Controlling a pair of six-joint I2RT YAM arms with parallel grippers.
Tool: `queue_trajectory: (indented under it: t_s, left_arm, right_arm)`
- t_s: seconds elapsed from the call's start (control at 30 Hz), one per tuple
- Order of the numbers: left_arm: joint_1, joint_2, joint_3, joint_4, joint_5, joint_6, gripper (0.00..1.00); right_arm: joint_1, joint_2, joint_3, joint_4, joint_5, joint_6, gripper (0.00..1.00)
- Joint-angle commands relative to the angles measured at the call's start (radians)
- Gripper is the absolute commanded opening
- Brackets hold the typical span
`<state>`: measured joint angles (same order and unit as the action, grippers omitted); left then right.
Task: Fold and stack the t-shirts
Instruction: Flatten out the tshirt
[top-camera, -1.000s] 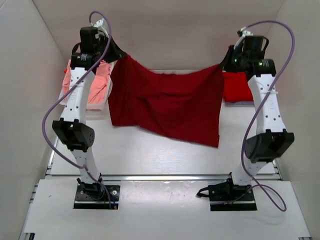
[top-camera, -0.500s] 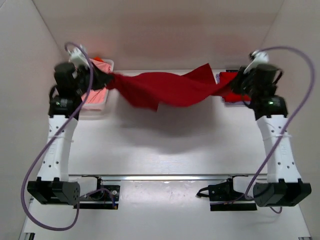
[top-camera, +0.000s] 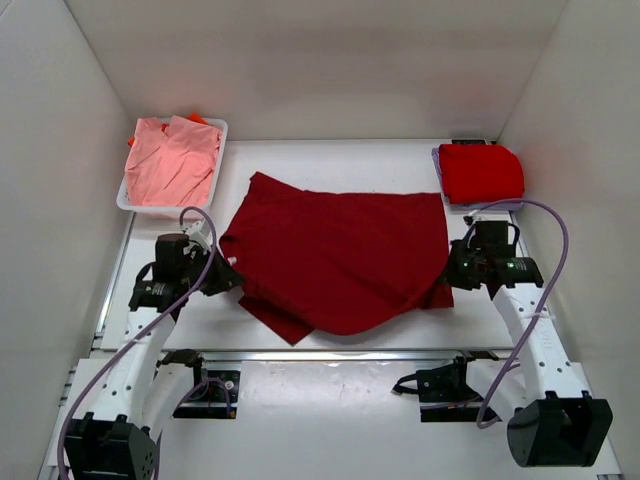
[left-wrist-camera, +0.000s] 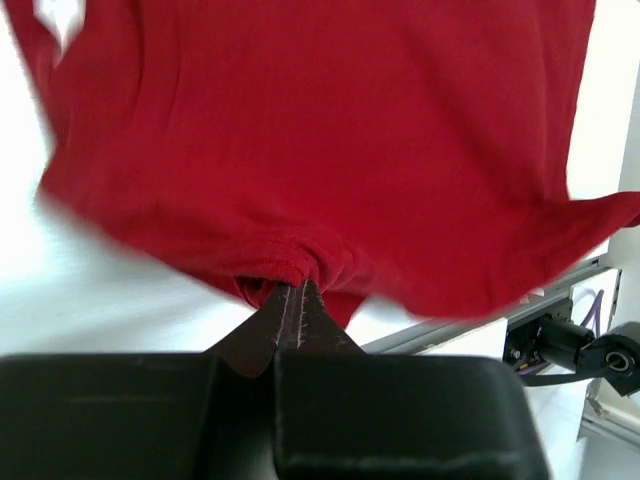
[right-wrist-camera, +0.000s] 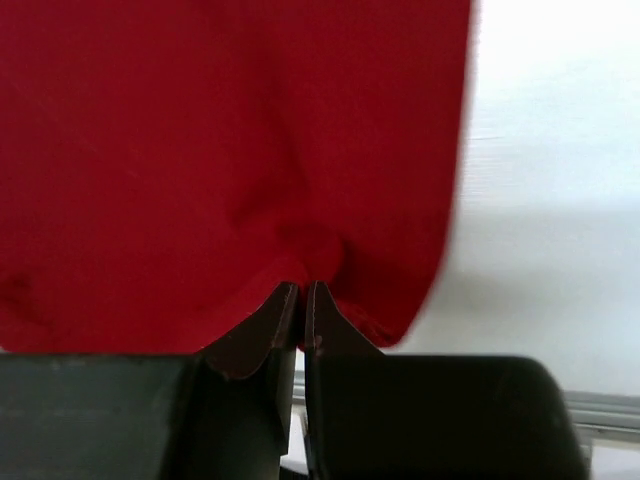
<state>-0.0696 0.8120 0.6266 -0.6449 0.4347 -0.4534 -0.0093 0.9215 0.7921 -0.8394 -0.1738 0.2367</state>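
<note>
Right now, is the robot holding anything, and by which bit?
The dark maroon t-shirt: left gripper pinches its near-left edge, right gripper its near-right edge.

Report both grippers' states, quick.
Left gripper: closed, pinching the left edge of the maroon t-shirt.
Right gripper: closed, pinching the right edge of the same shirt.

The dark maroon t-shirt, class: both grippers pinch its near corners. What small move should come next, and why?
Probably set both pinched corners down and open the jaws. The dark maroon t-shirt lies spread across the table, and the left gripper and right gripper are shut on its near corners, low over the surface, so spreading looks done.
</note>
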Motion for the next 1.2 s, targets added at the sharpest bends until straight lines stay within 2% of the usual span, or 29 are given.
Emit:
queue_trajectory:
  t_s: [0.0, 0.17, 0.3, 0.37, 0.4, 0.47, 0.53, 0.57, 0.6, 0.63, 0.67, 0.7, 0.73, 0.77, 0.8, 0.87, 1.0, 1.13, 1.17]
  left_arm:
    - [0.001, -0.013, -0.044, -0.010, 0.015, -0.001, 0.00]
    - [0.001, 0.006, -0.094, 0.045, 0.051, -0.030, 0.00]
    - [-0.002, 0.038, -0.094, 0.112, 0.039, -0.060, 0.00]
    - [-0.007, 0.108, -0.055, 0.184, 0.044, -0.083, 0.00]
    - [-0.004, 0.193, 0.012, 0.244, 0.058, -0.096, 0.00]
    - [0.014, 0.378, 0.181, 0.319, 0.113, -0.102, 0.00]
    - [0.022, 0.609, 0.428, 0.369, 0.205, -0.149, 0.00]
    - [0.019, 0.697, 0.613, 0.389, 0.208, -0.165, 0.00]
    - [0.025, 0.734, 0.807, 0.375, 0.188, -0.180, 0.00]
    - [0.028, 0.809, 0.917, 0.367, 0.159, -0.179, 0.00]
    - [0.030, 0.873, 1.122, 0.325, 0.150, -0.182, 0.00]
    - [0.043, 0.904, 1.315, 0.276, 0.133, -0.185, 0.00]
    - [0.053, 0.952, 1.404, 0.257, 0.145, -0.194, 0.00]
    - [0.066, 0.972, 1.541, 0.228, 0.150, -0.205, 0.00]
    - [0.068, 0.987, 1.612, 0.212, 0.148, -0.212, 0.00]
    - [0.109, 0.914, 1.557, 0.253, 0.157, -0.215, 0.00]
    - [0.122, 0.742, 1.157, 0.396, 0.144, -0.209, 0.00]
    - [0.100, 0.598, 0.743, 0.497, 0.164, -0.218, 0.00]
    - [0.099, 0.563, 0.692, 0.510, 0.162, -0.218, 0.00]
  right_arm:
    - [0.033, 0.036, 0.019, -0.018, -0.021, 0.015, 0.00]
    - [-0.043, 0.103, 0.003, 0.013, -0.082, -0.025, 0.00]
    - [-0.054, 0.186, -0.002, 0.052, -0.136, -0.043, 0.00]
    - [-0.038, 0.252, 0.039, 0.091, -0.139, -0.056, 0.00]
    - [-0.035, 0.320, 0.092, 0.127, -0.138, -0.060, 0.00]
    - [-0.031, 0.442, 0.246, 0.147, -0.128, -0.068, 0.00]
    - [-0.014, 0.593, 0.582, 0.103, -0.060, -0.071, 0.00]
    - [0.006, 0.626, 0.675, 0.092, -0.043, -0.073, 0.00]
    - [0.031, 0.675, 0.866, 0.070, 0.008, -0.071, 0.00]
    - [0.040, 0.726, 1.059, 0.045, 0.043, -0.071, 0.00]
    - [0.060, 0.747, 1.157, 0.013, 0.060, -0.085, 0.00]
    - [0.074, 0.795, 1.338, -0.010, 0.092, -0.094, 0.00]
    - [0.080, 0.842, 1.495, -0.051, 0.108, -0.106, 0.00]
    - [0.086, 0.850, 1.548, -0.056, 0.123, -0.105, 0.00]
    - [0.068, 0.824, 1.515, -0.014, 0.102, -0.097, 0.00]
    - [0.030, 0.716, 1.321, 0.110, 0.028, -0.070, 0.01]
    - [-0.063, 0.629, 1.043, 0.198, -0.072, -0.039, 0.01]
    - [-0.055, 0.579, 0.790, 0.240, -0.101, -0.072, 0.00]
    - [-0.052, 0.562, 0.754, 0.240, -0.098, -0.079, 0.00]
